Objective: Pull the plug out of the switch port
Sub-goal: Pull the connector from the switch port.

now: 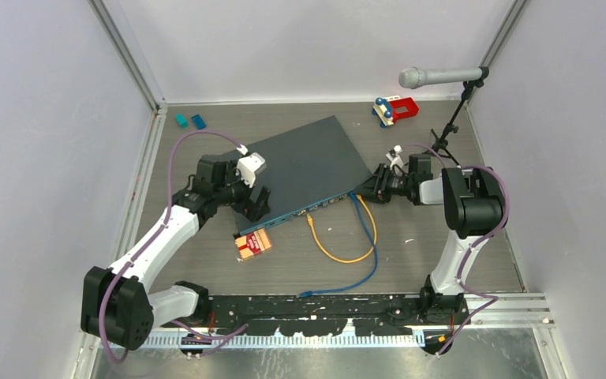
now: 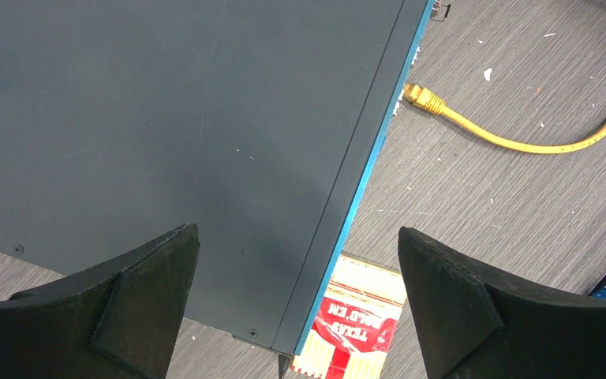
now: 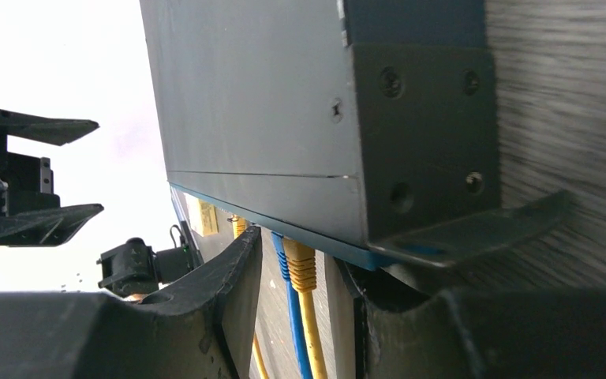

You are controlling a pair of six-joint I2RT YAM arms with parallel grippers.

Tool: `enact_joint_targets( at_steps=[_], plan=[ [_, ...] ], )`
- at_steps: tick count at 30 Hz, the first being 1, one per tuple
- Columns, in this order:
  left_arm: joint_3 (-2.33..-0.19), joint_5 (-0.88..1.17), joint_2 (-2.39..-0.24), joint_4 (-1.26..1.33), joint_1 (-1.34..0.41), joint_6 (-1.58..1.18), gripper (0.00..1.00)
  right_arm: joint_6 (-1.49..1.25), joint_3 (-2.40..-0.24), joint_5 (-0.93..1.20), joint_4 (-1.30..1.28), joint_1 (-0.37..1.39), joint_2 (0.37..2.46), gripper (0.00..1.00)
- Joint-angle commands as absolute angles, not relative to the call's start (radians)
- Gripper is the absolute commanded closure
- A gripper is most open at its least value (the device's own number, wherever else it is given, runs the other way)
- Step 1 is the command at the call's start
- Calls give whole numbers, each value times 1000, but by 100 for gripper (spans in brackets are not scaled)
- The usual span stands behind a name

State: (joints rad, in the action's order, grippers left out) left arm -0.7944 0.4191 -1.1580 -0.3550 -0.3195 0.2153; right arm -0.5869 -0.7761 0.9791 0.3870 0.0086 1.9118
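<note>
The switch [image 1: 308, 166] lies slantwise mid-table, its teal front edge [image 2: 363, 181] facing the arms. A yellow plug [image 3: 300, 264] and a blue plug [image 3: 280, 253] sit in ports at the right end of that edge. The yellow cable [image 1: 347, 257] loops round to a second yellow plug [image 2: 422, 96] lying at the front edge; I cannot tell if it is seated. My right gripper [image 3: 300, 272] is open, its fingers [image 3: 221, 292] on either side of the two plugs, not touching them. My left gripper [image 2: 300, 260] is open above the switch's left front corner.
A red and yellow card box [image 1: 253, 243] lies by the switch's left front corner. The blue cable [image 1: 371, 264] runs toward the near rail. A microphone on a stand [image 1: 434, 76], a red-blue toy [image 1: 394, 109] and two small blue blocks [image 1: 189, 121] stand at the back.
</note>
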Motion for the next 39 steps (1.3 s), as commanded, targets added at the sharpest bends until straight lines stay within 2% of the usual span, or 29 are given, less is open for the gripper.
enact_joint_targets(
  at_steps=[1, 39],
  plan=[
    [-790, 422, -1146, -316, -316, 224, 0, -554, -803, 1002, 384, 32, 1893, 60],
    [-781, 431, -1156, -313, -316, 219, 0, -637, -821, 969, 428, -15, 1934, 67]
  ],
)
